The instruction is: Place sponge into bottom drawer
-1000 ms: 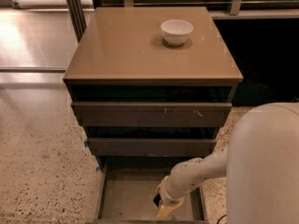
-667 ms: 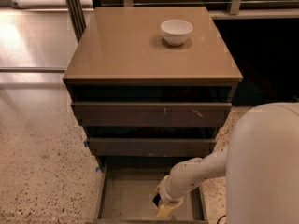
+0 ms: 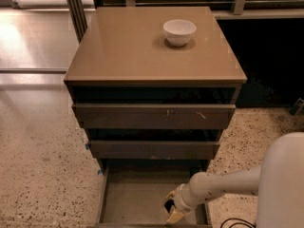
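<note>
Hand sits low inside the open bottom drawer, near its right wall, with the dark sponge at its tip. I cannot tell whether it is gripping or loose. Release and withdrawal probably remain.

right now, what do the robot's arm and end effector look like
The arm is smooth, rounded, off-white tubing, widening into a bulky pale shell. The end effector, low in the bottom drawer, shows a white collar and a dark patch.
</note>
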